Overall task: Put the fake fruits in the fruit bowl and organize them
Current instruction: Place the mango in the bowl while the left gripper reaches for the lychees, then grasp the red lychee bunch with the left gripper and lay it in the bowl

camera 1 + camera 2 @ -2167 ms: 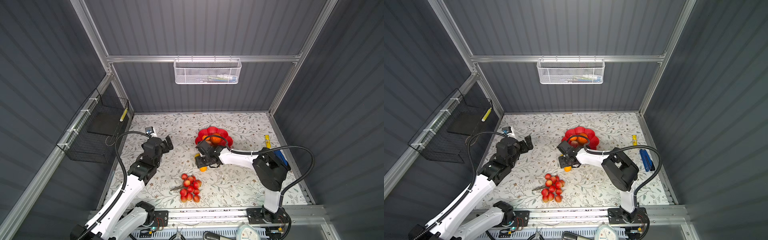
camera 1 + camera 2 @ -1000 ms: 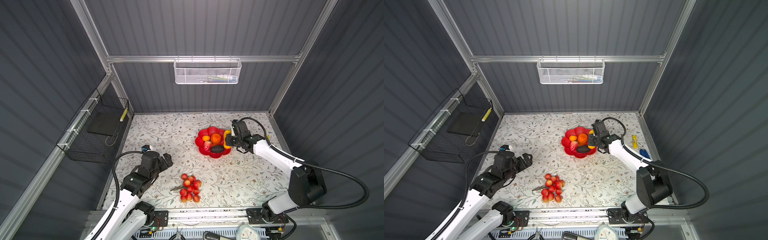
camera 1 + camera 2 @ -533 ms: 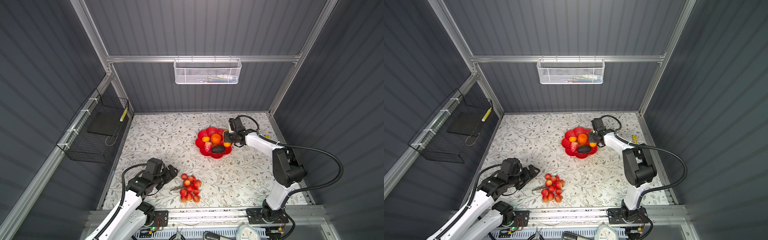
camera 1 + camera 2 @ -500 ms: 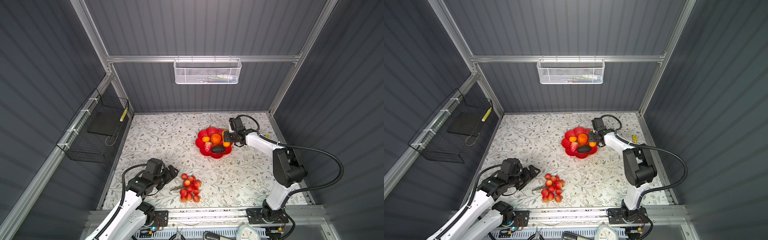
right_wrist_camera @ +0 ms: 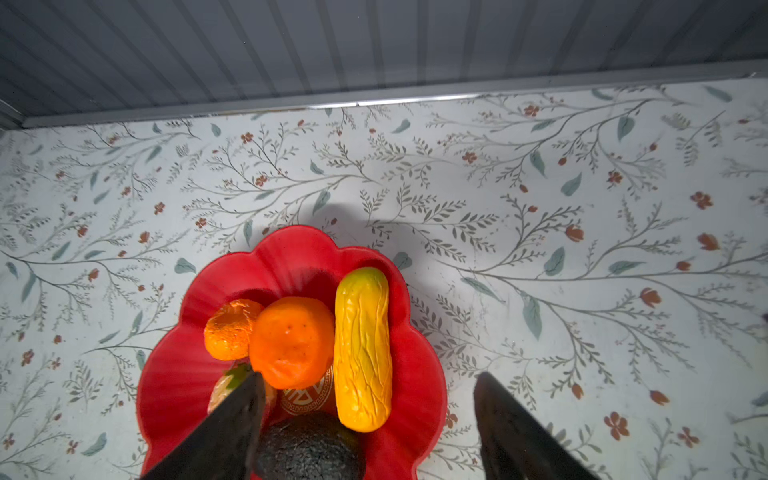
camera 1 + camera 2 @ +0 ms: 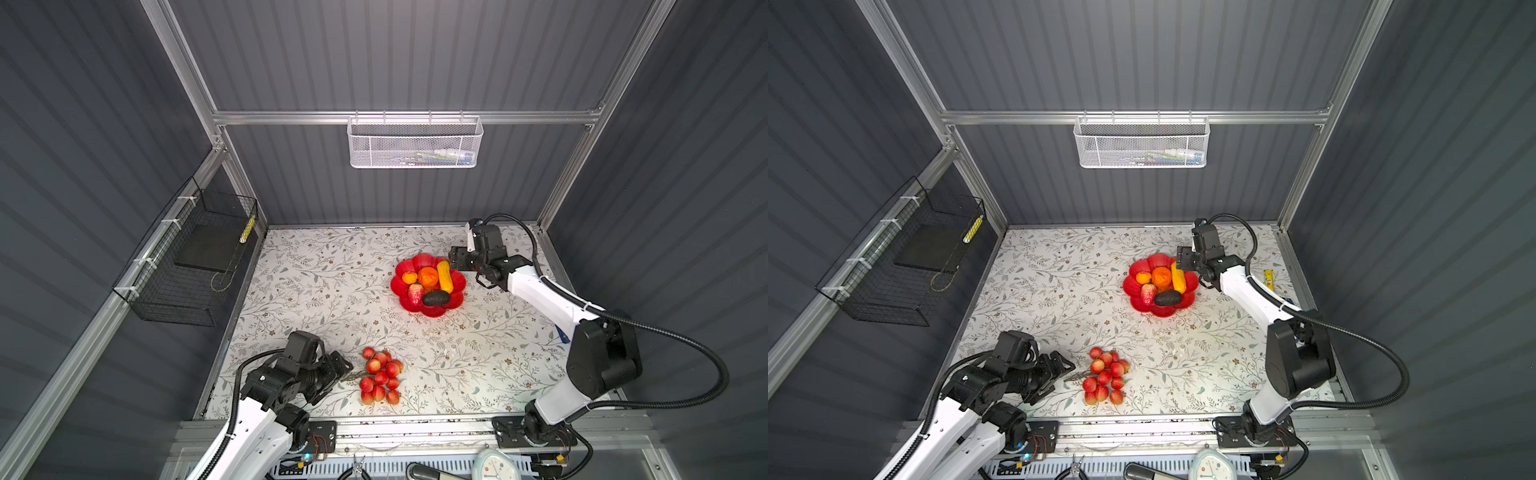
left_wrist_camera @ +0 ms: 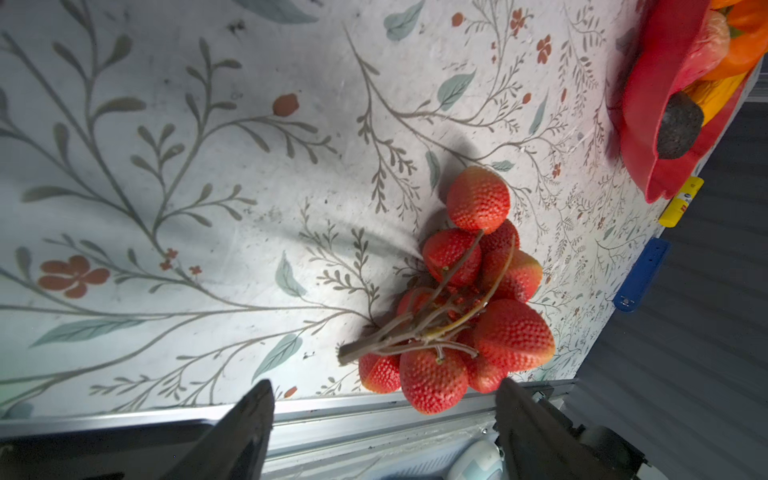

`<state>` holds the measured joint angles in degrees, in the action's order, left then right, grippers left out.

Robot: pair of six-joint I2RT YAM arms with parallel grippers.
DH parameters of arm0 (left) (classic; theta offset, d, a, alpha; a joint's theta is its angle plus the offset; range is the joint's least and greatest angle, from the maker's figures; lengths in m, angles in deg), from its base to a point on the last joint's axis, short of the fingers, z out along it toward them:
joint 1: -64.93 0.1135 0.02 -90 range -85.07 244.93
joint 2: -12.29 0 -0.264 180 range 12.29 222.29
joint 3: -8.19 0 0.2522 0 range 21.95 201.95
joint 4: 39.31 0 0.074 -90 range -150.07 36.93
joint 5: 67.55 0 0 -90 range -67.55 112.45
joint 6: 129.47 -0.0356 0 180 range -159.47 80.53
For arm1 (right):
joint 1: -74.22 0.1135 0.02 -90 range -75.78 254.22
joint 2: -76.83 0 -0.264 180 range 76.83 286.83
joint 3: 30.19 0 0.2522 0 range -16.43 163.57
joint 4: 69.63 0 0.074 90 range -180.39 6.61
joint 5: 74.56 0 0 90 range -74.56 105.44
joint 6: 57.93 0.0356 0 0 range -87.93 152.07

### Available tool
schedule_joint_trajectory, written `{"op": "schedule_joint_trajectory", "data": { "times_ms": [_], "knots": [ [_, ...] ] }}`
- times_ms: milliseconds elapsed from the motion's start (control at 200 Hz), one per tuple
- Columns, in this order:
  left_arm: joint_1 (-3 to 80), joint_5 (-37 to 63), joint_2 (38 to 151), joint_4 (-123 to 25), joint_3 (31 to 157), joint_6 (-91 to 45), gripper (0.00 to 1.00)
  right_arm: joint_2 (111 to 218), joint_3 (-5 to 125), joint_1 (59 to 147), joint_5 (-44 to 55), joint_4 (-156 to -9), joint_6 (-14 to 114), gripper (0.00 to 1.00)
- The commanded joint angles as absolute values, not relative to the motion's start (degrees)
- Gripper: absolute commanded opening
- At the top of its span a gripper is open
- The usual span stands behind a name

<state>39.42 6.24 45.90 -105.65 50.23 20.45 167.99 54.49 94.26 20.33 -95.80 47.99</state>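
Note:
The red fruit bowl (image 6: 400, 286) (image 6: 1134, 291) (image 5: 178, 374) holds a big orange (image 6: 428, 276), a small orange (image 6: 409, 277), a yellow-orange oblong fruit (image 6: 445, 275) (image 5: 362, 349), a strawberry (image 6: 414, 294) and a dark avocado (image 6: 436, 298) (image 5: 307, 449). My right gripper (image 6: 456, 259) (image 6: 1183, 259) (image 5: 370, 378) hangs open over the bowl's far right rim, holding nothing. The red berry bunch (image 6: 380, 376) (image 6: 1105, 376) (image 7: 469, 299) lies on the table near the front. My left gripper (image 6: 347, 369) (image 6: 1069, 369) (image 7: 384, 386) is open, low, just left of the bunch's stem (image 7: 365, 351).
A white mesh basket (image 6: 415, 143) hangs on the back wall. A black wire basket (image 6: 195, 266) hangs on the left wall. A yellow item (image 6: 1269, 279) and a blue item (image 7: 642, 274) lie by the table's right edge. The metal front rail (image 6: 415, 424) runs close in front of the bunch.
My right gripper has opened and the oblong fruit now lies in the bowl. My left arm has come forward and down to the stem end of the berry bunch.

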Motion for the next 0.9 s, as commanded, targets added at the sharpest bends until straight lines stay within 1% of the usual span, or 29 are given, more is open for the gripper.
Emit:
{"op": "schedule_joint_trajectory", "data": {
  "times_ms": [0,90,165,310,375,545,675,795,896],
  "knots": [
    [39.3,4.0,48.0,-102.6,48.4,19.3,0.74,165.0,52.6,94.1,20.0,-95.0,49.0,0.8],
    [39.3,1.6,50.3,-98.9,47.6,18.2,0.7,162.4,51.2,94.1,20.2,-95.2,48.9,0.81],
    [39.3,0.0,52.3,-95.4,46.0,17.9,0.65,160.3,49.8,94.1,20.5,-95.1,48.9,0.82],
    [39.3,-0.9,54.4,-90.3,43.5,18.5,0.61,156.4,47.4,94.0,20.4,-94.8,49.5,0.86],
    [39.3,-0.8,55.0,-89.0,43.2,18.7,0.57,154.9,46.5,94.0,20.3,-94.5,49.6,0.87],
    [39.2,-1.0,56.7,-83.5,42.2,20.3,0.53,153.0,45.2,94.0,20.2,-93.6,50.3,0.9],
    [38.7,-1.2,57.5,-82.0,42.0,21.2,0.44,152.4,45.0,94.0,20.7,-93.9,50.5,0.91],
    [38.1,-1.1,56.5,-82.2,41.7,22.1,0.31,151.8,44.4,93.9,21.3,-93.8,50.5,0.91],
    [38.0,-1.0,55.4,-81.3,41.1,23.7,0.26,152.0,44.0,93.9,21.3,-93.7,50.8,0.92]
  ]
}}
